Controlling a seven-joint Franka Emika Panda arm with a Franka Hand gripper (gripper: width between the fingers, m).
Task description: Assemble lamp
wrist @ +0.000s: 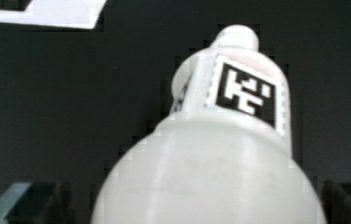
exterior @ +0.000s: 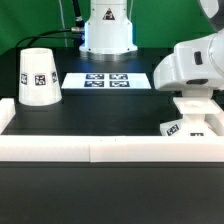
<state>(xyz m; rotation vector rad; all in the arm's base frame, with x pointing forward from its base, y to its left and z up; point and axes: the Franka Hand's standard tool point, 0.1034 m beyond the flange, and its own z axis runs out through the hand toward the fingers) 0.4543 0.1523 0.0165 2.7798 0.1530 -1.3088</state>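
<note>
Exterior view: the gripper [exterior: 195, 112] is down low at the exterior view's right, behind the lamp base [exterior: 190, 127]. The base is raised and tagged and sits on the black table [exterior: 100, 115] just behind the white front rail [exterior: 100, 150]. The shade [exterior: 38, 80] stands wide end down at the exterior view's left, well apart from the arm. The marker board [exterior: 107, 79] lies at upper centre, near the robot's pedestal [exterior: 107, 25]. I can't pick out the bulb in this view; it is probably hidden under the hand.

Wrist view: the bulb [wrist: 216, 150] fills the frame, very close to the camera. Its round end is nearest the lens, its narrow neck [wrist: 238, 40] points away, and its tag [wrist: 252, 95] faces the camera. Dark fingers [wrist: 26, 205] flank the round end, one on each side. Contact isn't visible, so I cannot tell whether they are clamped on it or only straddling it. A corner of the marker board shows beyond the neck.

Handling, as a judgement: the bulb looks like hard, light, smooth plastic, so it is likely to roll or slip. It is best gripped across the widest part of the ball, squarely, with the neck left free for seating into the base.
</note>
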